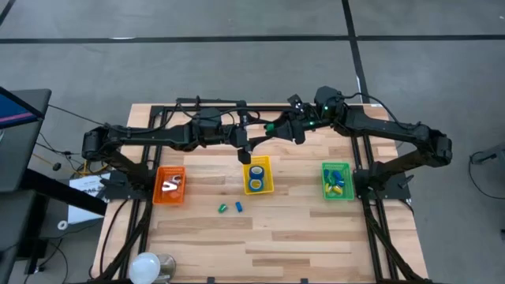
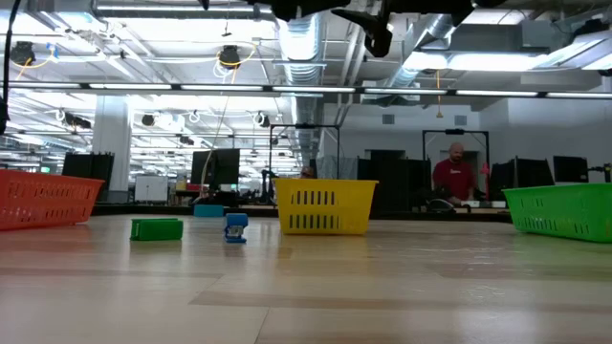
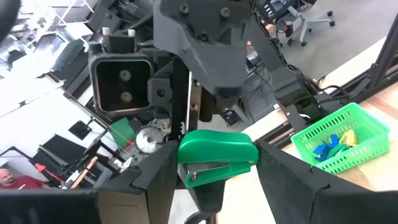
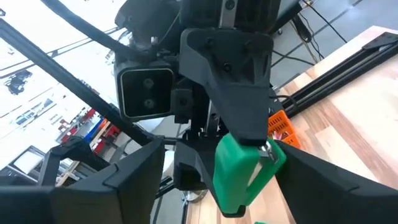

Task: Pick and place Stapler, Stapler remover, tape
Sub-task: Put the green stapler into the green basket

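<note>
Up above the far middle of the table, just beyond the yellow basket [image 1: 258,192], the left gripper [image 3: 211,186] is clamped across the sides of the green stapler [image 3: 217,158]. The right gripper [image 4: 221,180] faces it with fingers spread, one clear of the stapler. Being rigid, fairly weighty and smooth-shelled, the stapler should neither flex nor crush but could twist in a pinch, so the flat sides near mid-body look the safest hold.

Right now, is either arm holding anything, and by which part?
The left pincer holds the green stapler by its two sides, above the yellow basket. The right pincer stands open around it, not gripping.
</note>
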Robot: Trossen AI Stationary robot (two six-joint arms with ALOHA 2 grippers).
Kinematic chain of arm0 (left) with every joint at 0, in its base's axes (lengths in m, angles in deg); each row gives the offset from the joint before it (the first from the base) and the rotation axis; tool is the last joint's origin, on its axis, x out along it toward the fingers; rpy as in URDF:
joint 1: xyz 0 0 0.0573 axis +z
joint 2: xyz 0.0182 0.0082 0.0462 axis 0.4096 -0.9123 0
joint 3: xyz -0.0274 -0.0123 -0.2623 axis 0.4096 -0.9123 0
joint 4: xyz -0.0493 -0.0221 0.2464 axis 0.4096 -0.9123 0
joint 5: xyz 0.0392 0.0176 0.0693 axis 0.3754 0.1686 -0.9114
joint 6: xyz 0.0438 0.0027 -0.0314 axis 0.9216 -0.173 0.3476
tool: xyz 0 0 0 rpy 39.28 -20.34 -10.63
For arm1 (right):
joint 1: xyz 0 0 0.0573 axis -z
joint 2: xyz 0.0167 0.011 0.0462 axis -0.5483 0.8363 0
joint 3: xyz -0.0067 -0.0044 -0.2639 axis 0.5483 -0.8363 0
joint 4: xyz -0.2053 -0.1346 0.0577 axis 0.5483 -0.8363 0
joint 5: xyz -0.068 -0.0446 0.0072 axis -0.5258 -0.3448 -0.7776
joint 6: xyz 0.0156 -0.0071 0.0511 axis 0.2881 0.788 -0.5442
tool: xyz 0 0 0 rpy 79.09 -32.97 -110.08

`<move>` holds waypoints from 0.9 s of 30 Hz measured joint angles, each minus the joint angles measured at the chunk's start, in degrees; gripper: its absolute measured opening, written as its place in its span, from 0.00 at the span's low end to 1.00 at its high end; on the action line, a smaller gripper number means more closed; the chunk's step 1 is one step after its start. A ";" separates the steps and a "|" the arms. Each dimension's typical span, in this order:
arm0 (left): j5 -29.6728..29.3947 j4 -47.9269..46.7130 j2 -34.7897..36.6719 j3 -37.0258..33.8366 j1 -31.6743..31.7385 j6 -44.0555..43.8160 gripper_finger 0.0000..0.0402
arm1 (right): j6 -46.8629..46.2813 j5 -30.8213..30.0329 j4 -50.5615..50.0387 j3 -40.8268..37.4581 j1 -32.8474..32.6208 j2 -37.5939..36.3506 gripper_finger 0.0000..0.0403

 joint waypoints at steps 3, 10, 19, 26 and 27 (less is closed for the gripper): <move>-0.02 1.17 0.00 0.00 0.00 0.00 0.49 | 0.02 0.02 -0.02 0.00 0.00 0.00 0.67; -0.02 3.04 0.00 -0.02 0.00 -0.31 0.49 | 0.22 0.02 -0.01 0.00 0.00 0.00 0.54; -0.07 3.06 0.00 -0.02 -0.06 -0.52 0.49 | 1.57 0.00 0.06 0.00 0.02 0.00 0.28; -0.24 3.04 0.00 -0.07 -0.04 -0.68 0.49 | 1.74 0.08 0.03 0.02 0.44 0.00 0.17; -0.23 3.04 0.00 -0.07 -0.04 -0.72 0.49 | 1.75 0.10 0.04 0.02 0.44 0.00 0.16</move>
